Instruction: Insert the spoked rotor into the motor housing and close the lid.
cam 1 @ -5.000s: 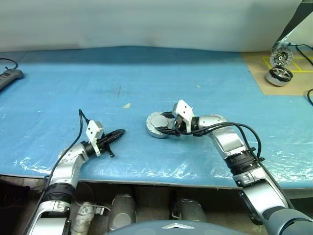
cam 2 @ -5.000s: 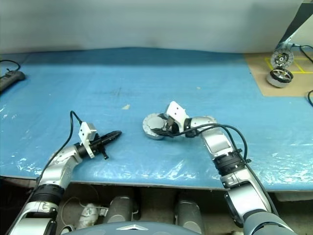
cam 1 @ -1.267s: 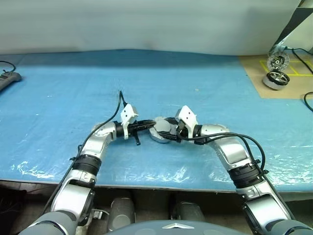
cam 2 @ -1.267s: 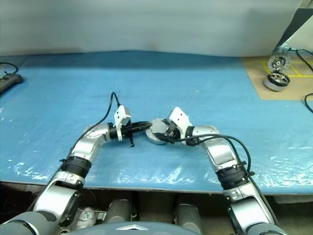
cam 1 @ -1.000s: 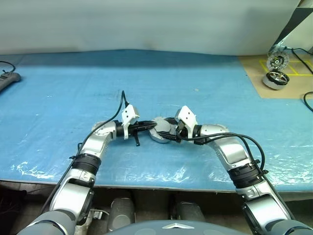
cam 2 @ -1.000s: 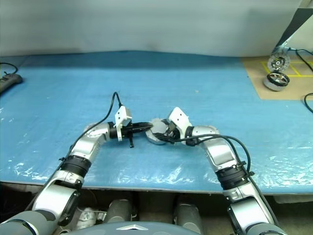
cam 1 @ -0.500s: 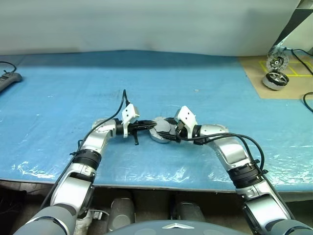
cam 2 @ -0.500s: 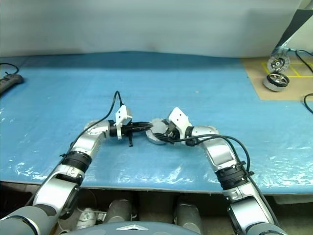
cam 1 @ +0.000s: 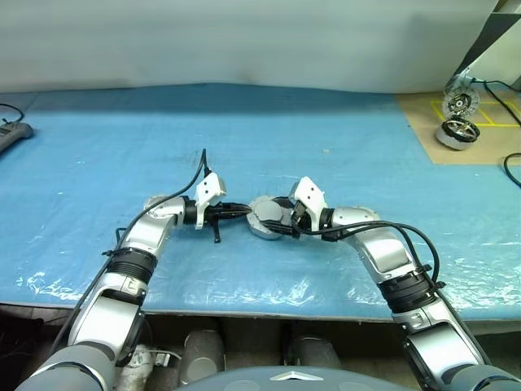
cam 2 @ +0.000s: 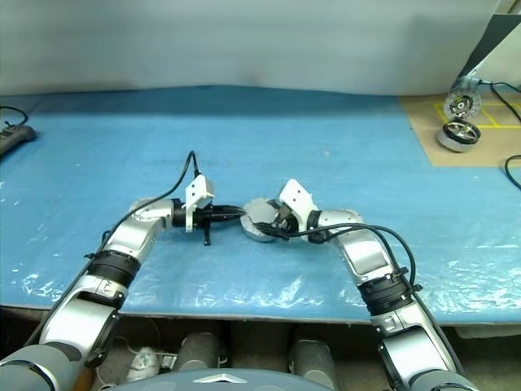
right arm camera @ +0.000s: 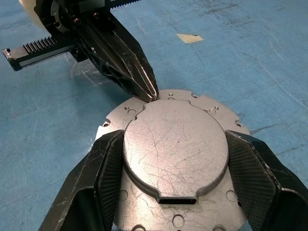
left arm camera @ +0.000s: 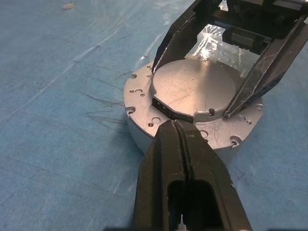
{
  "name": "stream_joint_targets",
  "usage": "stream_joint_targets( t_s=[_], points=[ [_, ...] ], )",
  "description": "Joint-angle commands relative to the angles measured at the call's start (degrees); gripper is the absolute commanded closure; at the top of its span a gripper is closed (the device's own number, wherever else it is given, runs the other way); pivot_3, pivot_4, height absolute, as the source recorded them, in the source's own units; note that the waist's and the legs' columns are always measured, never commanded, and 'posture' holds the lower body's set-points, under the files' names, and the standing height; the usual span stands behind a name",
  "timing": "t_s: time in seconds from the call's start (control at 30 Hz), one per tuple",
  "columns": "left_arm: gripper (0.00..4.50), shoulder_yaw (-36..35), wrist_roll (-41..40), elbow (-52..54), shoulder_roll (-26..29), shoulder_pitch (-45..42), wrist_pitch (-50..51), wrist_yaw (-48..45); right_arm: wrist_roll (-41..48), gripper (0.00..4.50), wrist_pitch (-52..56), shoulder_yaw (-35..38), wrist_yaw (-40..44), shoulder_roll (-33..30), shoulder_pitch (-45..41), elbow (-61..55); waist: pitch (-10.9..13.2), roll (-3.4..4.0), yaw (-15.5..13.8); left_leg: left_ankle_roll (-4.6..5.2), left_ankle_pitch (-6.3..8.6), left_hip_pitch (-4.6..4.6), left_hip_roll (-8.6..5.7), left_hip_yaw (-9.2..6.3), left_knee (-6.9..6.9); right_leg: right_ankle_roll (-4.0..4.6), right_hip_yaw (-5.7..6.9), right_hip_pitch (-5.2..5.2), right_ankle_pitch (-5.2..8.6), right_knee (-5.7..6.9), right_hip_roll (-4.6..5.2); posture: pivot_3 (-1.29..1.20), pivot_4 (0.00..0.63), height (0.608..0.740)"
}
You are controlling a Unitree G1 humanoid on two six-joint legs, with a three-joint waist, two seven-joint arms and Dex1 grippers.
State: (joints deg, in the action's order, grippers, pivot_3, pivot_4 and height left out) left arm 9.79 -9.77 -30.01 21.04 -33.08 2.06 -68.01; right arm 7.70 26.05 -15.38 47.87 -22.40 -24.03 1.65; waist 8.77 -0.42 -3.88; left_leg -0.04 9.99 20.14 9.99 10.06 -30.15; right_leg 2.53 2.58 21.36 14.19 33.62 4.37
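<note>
Far left edge of the head view, a dark power strip (cam 1: 10, 132) lies on the blue plastic-sheeted surface (cam 1: 106, 155). Centre-left: left tool (cam 2: 238, 213), fingers pressed together w/ nothing between them, tips just at the rim of the squat round silver-grey motor housing (cam 1: 262, 226), which sits mid-frame on the surface. Its plain grey round lid (right arm camera: 174, 149) lies flat on top, looks shut down or v. nearly so; a small dark slot shows at the lid edge (left arm camera: 166, 108). Spoked rotor can't be seen, presumably inside under the lid. Just right of centre: right tool (right arm camera: 175, 190), fingers spread wide, one either side of the lid, at or v. near its edge; whether they actually press it I can't tell. Upper right corner: a twin motor unit w/ chrome base (cam 1: 457, 129) on a brown board, well apart. Handling, my read: housing is solid metal, stiff, heavy for its size, smooth and prob. slippery on the plastic sheet, so it may skate when pushed. Best hold is across the rim from both sides; push the lid from the top centre.
</note>
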Motion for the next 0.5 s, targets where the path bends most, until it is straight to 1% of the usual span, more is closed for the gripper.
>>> stream_joint_targets(
  t_s=[0.03,0.2,0.3,0.33,0.37,0.43,0.5],
  points=[
    [4.5,2.3,1.2,1.6,-0.9,1.8,2.0,0.0,-1.9,1.56,1.7,-1.1,-1.3,-0.4,1.0,3.5,0.0,0.0,0.0,0.0,0.0,0.0,0.0,0.0,0.0,0.0,0.0,0.0,0.0,0.0,0.0,0.0,0.15,0.74],
    [4.5,3.4,1.5,3.1,-4.0,1.8,2.6,1.5,-0.7,1.56,2.2,-0.6,-0.4,-0.4,0.9,2.9,0.0,0.0,-0.2,0.0,0.0,0.0,-0.02,0.0,0.0,0.0,-0.03,-0.03,0.0,-0.01,0.0,0.0,0.15,0.74],
    [4.5,4.0,2.3,3.3,-4.4,2.1,2.0,1.8,-1.1,1.56,-0.3,-0.5,-0.3,-0.5,1.3,2.4,0.0,0.01,-0.4,0.0,0.0,0.0,-0.08,0.0,0.0,-0.02,-0.09,-0.04,0.01,-0.02,0.01,0.0,0.15,0.74],
    [4.5,3.9,2.3,3.4,-4.4,2.2,2.0,1.8,-1.3,0.84,-1.1,-0.5,-0.2,-0.5,1.4,2.3,0.0,0.01,-0.4,0.0,0.0,0.0,-0.09,0.0,0.0,-0.02,-0.12,-0.05,0.01,-0.04,0.01,0.0,0.15,0.74],
    [4.5,3.8,2.4,3.4,-4.4,2.3,1.9,1.8,-0.9,0.63,-1.2,-0.2,-0.1,-0.4,1.4,2.1,0.0,0.03,-0.5,0.0,0.0,0.0,-0.1,-0.01,0.0,-0.03,-0.14,-0.04,0.01,-0.06,0.01,0.0,0.15,0.74],
    [4.5,3.5,2.6,3.1,-3.6,2.6,1.5,1.5,-0.5,0.01,0.6,0.9,-1.6,0.0,0.7,0.8,0.1,0.07,-0.9,0.01,0.0,0.07,-0.15,0.0,0.0,-0.03,-0.22,-0.01,0.02,-0.1,0.01,0.0,0.15,0.74],
    [4.5,3.5,2.8,3.0,-3.0,2.8,1.0,1.2,1.9,0.01,3.8,2.5,-1.5,0.5,-0.2,-0.8,0.1,0.06,-1.1,0.0,0.0,0.18,-0.16,0.0,0.02,-0.05,-0.24,0.05,0.02,-0.14,0.01,0.0,0.15,0.74]
  ],
)
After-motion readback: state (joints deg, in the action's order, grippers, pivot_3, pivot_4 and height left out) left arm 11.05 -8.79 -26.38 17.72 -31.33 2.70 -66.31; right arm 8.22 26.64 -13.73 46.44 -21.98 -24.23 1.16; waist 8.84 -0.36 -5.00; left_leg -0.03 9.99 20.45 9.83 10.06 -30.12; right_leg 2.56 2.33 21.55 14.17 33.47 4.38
